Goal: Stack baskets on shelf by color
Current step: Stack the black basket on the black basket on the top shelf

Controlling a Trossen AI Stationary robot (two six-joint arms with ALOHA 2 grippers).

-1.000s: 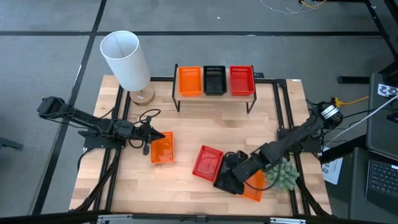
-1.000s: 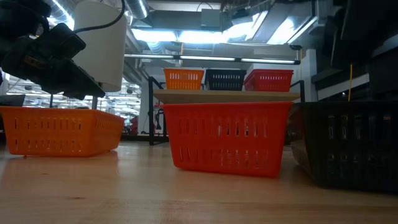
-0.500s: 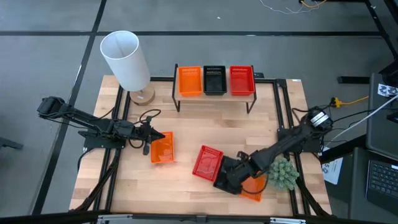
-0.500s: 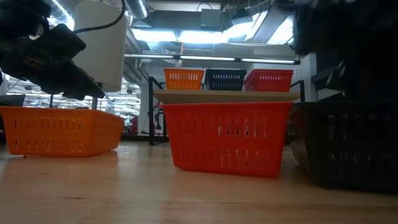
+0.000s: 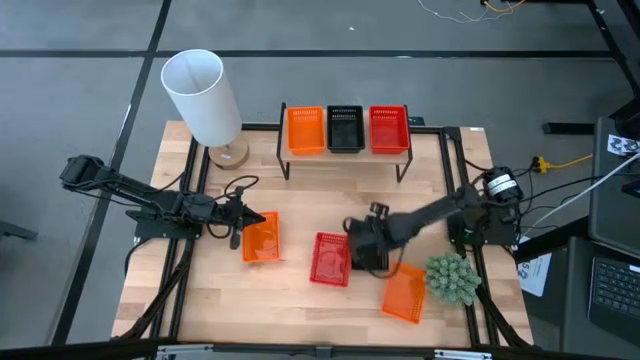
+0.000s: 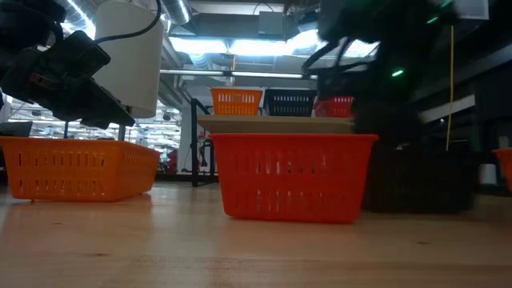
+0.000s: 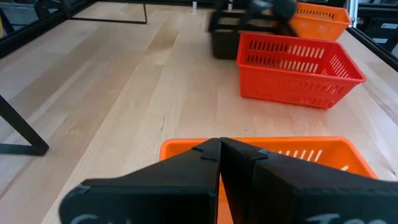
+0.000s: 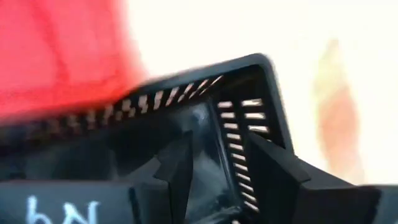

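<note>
Your right gripper [image 5: 365, 243] reaches low across the table, fingers part open over the black basket beside the red basket [image 5: 330, 258]. Your left gripper [image 5: 243, 222], fingers pressed together, hovers above the orange basket.

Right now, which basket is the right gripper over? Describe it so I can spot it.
On the table, in front of the shelf, find the loose red basket. The black basket beside it, under the right gripper, is the only loose black one.
</note>
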